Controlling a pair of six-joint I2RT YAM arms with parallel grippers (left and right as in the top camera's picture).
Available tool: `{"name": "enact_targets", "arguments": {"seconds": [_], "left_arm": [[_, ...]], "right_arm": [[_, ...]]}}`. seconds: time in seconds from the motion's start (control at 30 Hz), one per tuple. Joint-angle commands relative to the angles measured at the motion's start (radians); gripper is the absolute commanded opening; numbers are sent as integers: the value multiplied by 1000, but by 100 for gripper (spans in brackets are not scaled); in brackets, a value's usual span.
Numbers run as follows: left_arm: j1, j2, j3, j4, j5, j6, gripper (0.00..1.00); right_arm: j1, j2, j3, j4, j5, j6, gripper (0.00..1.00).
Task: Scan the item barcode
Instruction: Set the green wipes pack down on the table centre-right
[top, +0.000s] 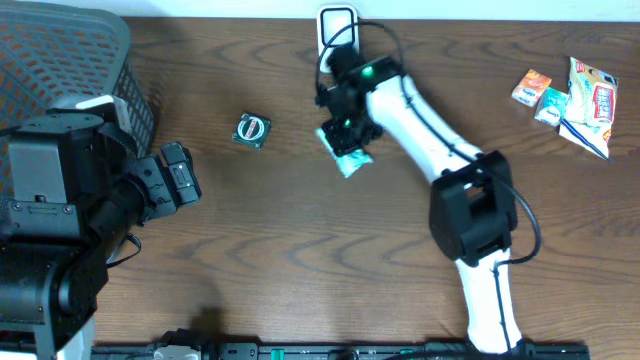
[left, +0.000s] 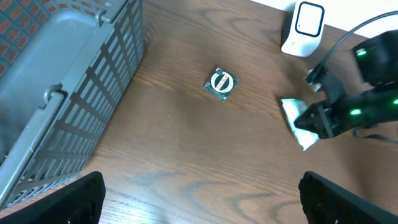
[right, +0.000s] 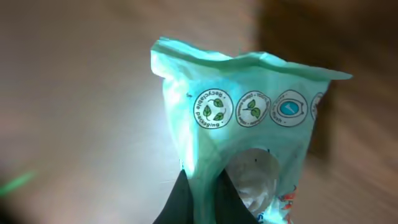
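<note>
**Right Hand Grips One Teal Packet Near the Scanner**

Counted from overhead, there are two arms, one scanner, one basket, one gripped packet, one small square item lying alone, and three packaged goods in a cluster. The right hand (top: 346, 140) is closed on the teal packet (top: 349, 164), a little toward 12 o'clock from the centre of the desk (top: 300, 260). The white scanner (top: 338, 24) stands at the desk's 12 o'clock edge, just beyond the packet. The left hand (top: 182, 180) sits at 9 o'clock with its jaws spread wide, holding nothing. The grey mesh basket (top: 70, 50) fills the 10 o'clock corner. The small square item (top: 251, 131), which has a round label, lies between the left hand and the packet, apart from both. At 2 o'clock an orange box (top: 530, 87), a small teal box (top: 551, 106) and a white bag (top: 592, 108) lie close together.

The left wrist view leaves out that cluster. It does show the scanner's dark-framed face and the basket's slatted wall from the side, with the left fingers (left: 68, 199) dark in the bottom corners, far apart. Only the right wrist view shows the packet's print: a row of round symbols, one reading "recyclable packaging", under a crimped top edge. In that view dark fingertips (right: 175, 208) pinch the packet's lower part. Whether a barcode faces the scanner cannot be told.
</note>
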Motion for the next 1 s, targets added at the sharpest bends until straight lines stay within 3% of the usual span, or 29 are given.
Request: {"name": "enact_targets", "arguments": {"seconds": [0.0,0.1,0.23,0.33,0.5,0.57,0.67,0.83,0.9,0.97], "left_arm": [[2,-2,7,-3,-6,2,98],[2,-2,7,-3,-5,2,98],[2,-2,7,-3,-6,2,97],[2,-2,7,-3,-5,2,98],[2,-2,7,-3,-5,2,98],[2,-2,7,-3,-5,2,98],[2,-2,7,-3,-5,2,98],[2,-2,7,-3,-5,2,98],[2,-2,7,-3,-6,2,98],[2,-2,7,-3,-6,2,98]], "right_arm": [[-85,-21,-21,-13,-587,-194,1],[-142,-21,-106,6,-766,-230,1],[-198,-21,-286,108,-836,-224,1],[-263,-21,-420,231,-832,-155,1],[-357,-21,-413,250,-620,-17,4],[-405,-22,-387,231,-485,45,13],[-457,-22,-325,161,-460,39,27],[-492,-22,-175,12,-303,24,33],[-476,-22,-154,-10,-277,-18,56],[-460,-22,-167,-5,-204,-20,70]]}}
